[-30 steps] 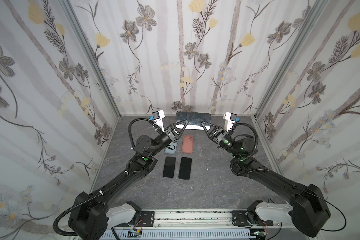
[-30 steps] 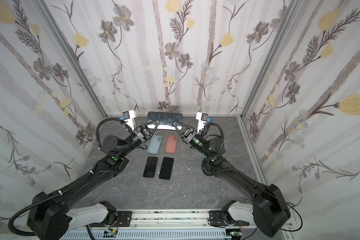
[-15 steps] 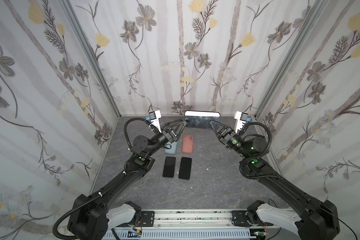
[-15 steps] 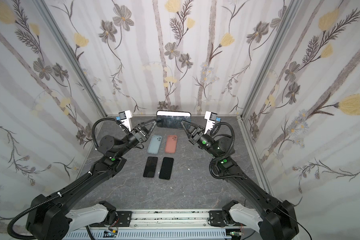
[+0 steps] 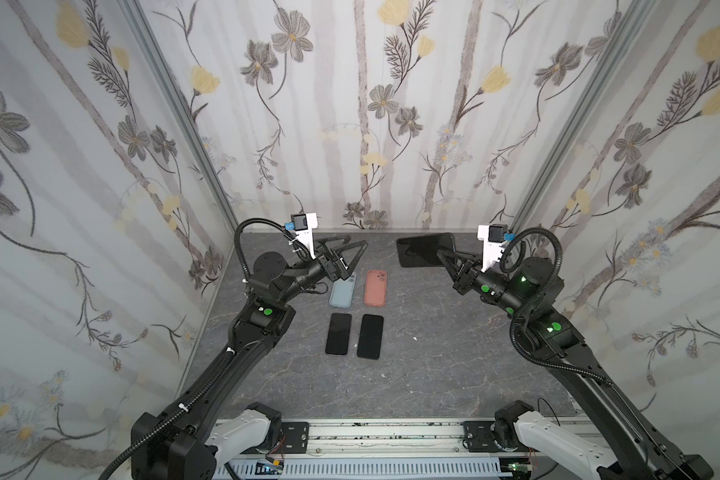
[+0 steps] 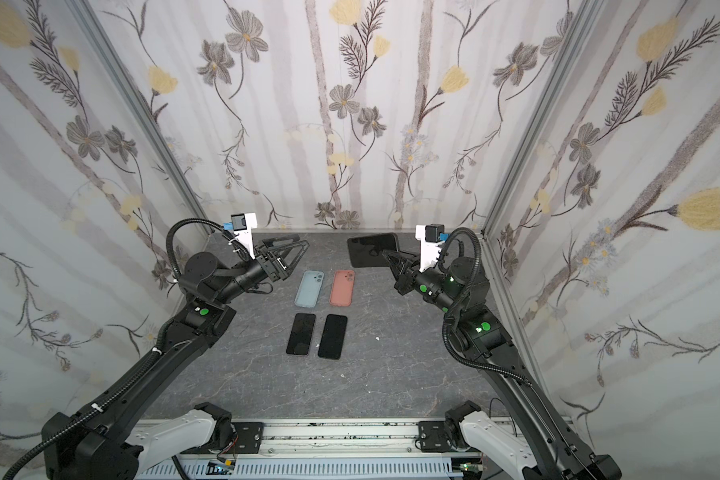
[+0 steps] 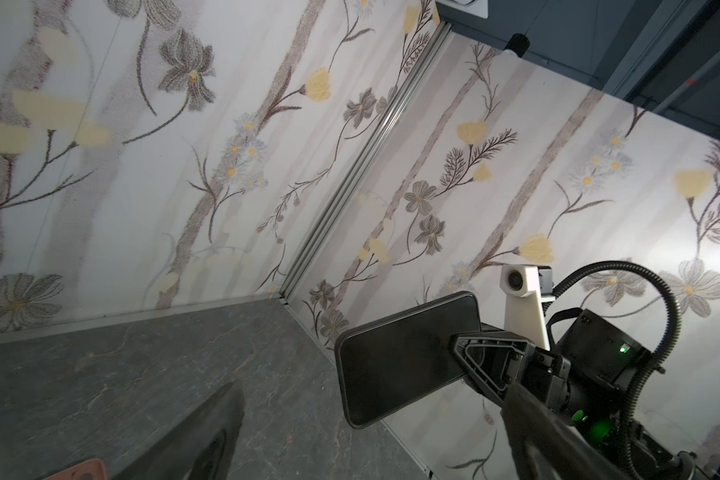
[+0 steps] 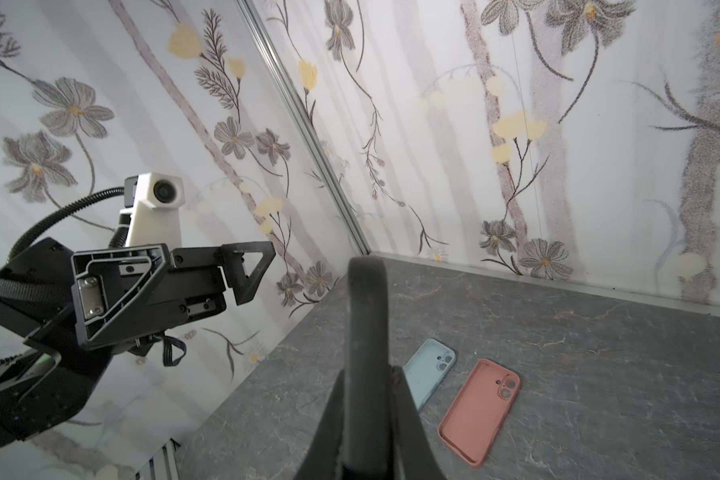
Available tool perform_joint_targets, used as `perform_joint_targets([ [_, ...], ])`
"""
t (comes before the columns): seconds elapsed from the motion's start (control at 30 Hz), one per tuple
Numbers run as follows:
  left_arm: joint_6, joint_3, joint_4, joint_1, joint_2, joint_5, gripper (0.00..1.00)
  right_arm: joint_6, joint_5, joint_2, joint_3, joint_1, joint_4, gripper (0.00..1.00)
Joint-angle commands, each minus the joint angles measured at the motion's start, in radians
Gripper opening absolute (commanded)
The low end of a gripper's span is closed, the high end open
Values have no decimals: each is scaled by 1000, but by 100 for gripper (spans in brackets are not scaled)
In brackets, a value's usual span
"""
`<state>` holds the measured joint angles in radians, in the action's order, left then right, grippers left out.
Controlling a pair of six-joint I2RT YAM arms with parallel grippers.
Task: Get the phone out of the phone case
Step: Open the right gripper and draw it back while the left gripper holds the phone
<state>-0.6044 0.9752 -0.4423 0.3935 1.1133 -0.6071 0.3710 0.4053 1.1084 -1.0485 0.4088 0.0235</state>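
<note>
Above marbled tabletop [image 5: 433, 365] | right gripper [image 5: 442, 253] clamps glossy black phone [image 5: 416, 249] | left gripper [image 5: 356, 242] spread

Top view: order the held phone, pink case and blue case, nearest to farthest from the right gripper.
1. Held phone, clamped in the right gripper, raised at the back.
2. Pink case, flat, centre.
3. Blue case, flat, left of pink.

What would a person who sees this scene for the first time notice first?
Most striking is the dark phone, held up in the air over the far end of the grey table by the shut right gripper; the left gripper opposite stands open and empty. Mid-table, a blue case and a salmon case lie side by side, with two black phones in front of them.
</note>
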Motion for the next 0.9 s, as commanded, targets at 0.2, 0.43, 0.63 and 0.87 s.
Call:
perform_joint_targets([
  [0.2, 279, 100, 210, -5, 38, -363, 91, -233, 434, 83, -142, -74, 225, 0],
  [0.43, 282, 113, 213, 14, 56, -575, 91, -207, 689, 149, -180, -79, 175, 0],
  [0.63, 275, 95, 220, 46, 68, -635, 79, -123, 810, 186, -173, -78, 65, 0],
  [0.87, 285, 89, 221, 74, 77, -666, 52, -28, 860, 190, -148, -79, -51, 0],
])
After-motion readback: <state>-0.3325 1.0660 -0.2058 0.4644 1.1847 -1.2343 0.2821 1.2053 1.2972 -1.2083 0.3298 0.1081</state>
